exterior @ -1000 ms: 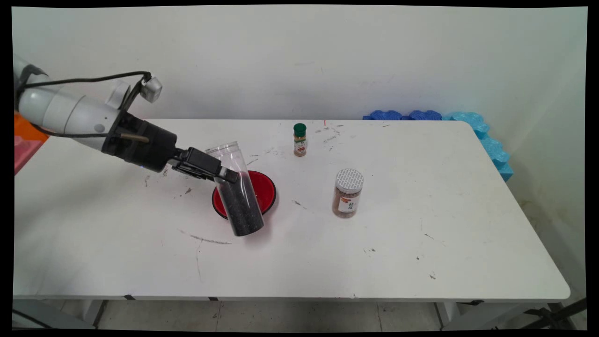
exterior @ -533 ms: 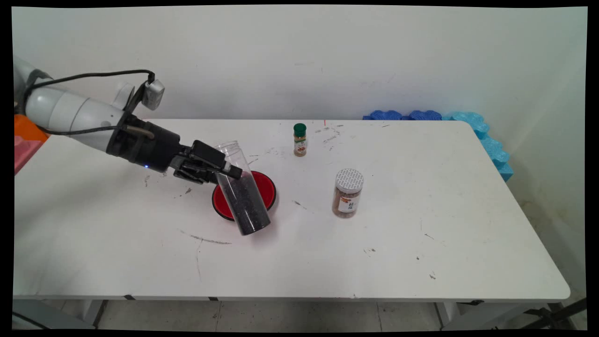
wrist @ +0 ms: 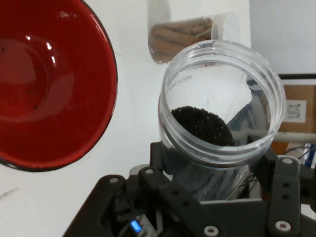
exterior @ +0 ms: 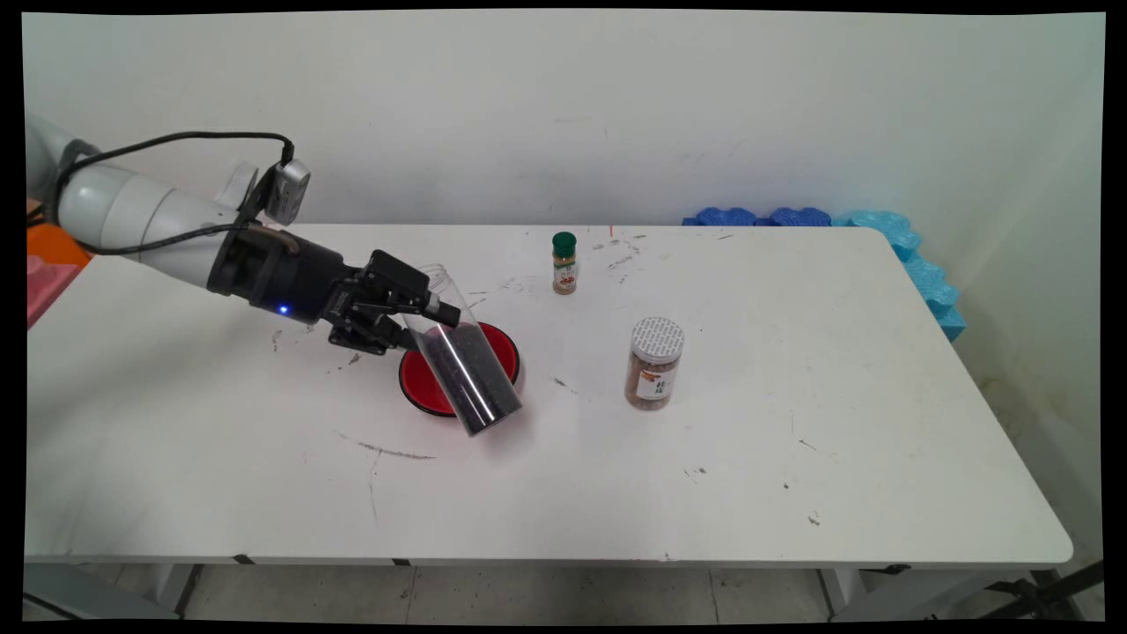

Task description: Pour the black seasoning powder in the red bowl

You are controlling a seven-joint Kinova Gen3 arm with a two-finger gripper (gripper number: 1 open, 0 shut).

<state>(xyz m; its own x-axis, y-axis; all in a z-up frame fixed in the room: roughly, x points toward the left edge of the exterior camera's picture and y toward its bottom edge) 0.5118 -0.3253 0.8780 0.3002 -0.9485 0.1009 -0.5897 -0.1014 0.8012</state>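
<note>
The black two-finger gripper [exterior: 423,319], jaws pinching a clear plastic jar of black grains [exterior: 462,365], has tilted it further. It leans over the round red bowl [exterior: 493,352] on the white counter [exterior: 792,423].

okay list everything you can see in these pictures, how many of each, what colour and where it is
clear jar: one, transparent, open-topped, part full of black grains, tilted in the gripper in front of the bowl
bowl: one, red, left of table centre
spice bottle: one, green cap, far middle of table
lidded jar: one, white lid, brown contents, right of bowl
foam pieces: several, blue, off the table's far right corner
table: one, white, scuffed
gripper: one, black, closed on the clear jar
</note>
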